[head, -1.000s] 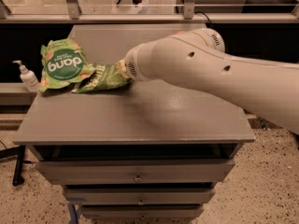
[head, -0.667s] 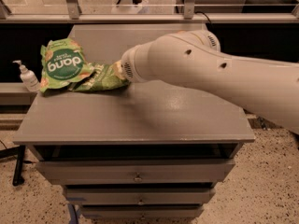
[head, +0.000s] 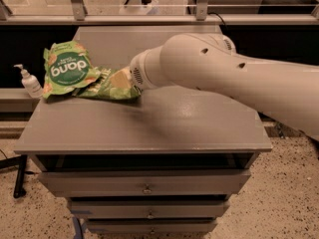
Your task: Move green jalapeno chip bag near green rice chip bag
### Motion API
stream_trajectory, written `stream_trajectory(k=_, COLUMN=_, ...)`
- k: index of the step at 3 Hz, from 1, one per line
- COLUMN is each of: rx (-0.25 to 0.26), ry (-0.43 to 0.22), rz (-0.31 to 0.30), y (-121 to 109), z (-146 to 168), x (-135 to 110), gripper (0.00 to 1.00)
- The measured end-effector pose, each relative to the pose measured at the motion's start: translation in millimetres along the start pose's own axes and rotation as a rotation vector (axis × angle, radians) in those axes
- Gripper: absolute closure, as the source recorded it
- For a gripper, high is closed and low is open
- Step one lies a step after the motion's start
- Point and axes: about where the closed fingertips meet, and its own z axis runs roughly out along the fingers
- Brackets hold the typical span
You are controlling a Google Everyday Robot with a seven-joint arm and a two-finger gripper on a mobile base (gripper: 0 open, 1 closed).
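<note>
Two green chip bags lie touching at the table's (head: 149, 128) far left. The darker jalapeno bag (head: 107, 87) sits at nine o'clock from the gripper (head: 129, 78), right against it; I cannot tell its grip. The rice bag (head: 67, 69), at ten o'clock, says "dang" upside down.

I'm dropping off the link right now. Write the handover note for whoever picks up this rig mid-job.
Hand: at the right end of the green jalapeno chip bag, low over the left rear of the cabinet top. The arm hides it, so its grip on the bag cannot be judged.
Things: the jalapeno bag lies flat, its left end touching the green rice chip bag at the left rear corner.
Done: the two bags appear to be side by side.
Left: confirm release, then lift the arm away without dragging the bag.
Note: a pump bottle stands just left of the cabinet.
</note>
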Motion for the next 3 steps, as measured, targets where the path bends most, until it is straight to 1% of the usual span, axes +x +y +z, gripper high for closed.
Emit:
stream_trajectory(k=1, rx=-0.013, ry=0.002, rz=0.008, y=-1, z=-2, x=3, gripper=0.0)
stream_trajectory(k=2, rx=-0.035, ry=-0.009, rz=0.025, y=-4, z=-9, x=8, gripper=0.0)
stream_trajectory(k=3, rx=-0.101, ry=-0.042, rz=0.07, y=-2, z=-19, x=14, gripper=0.0)
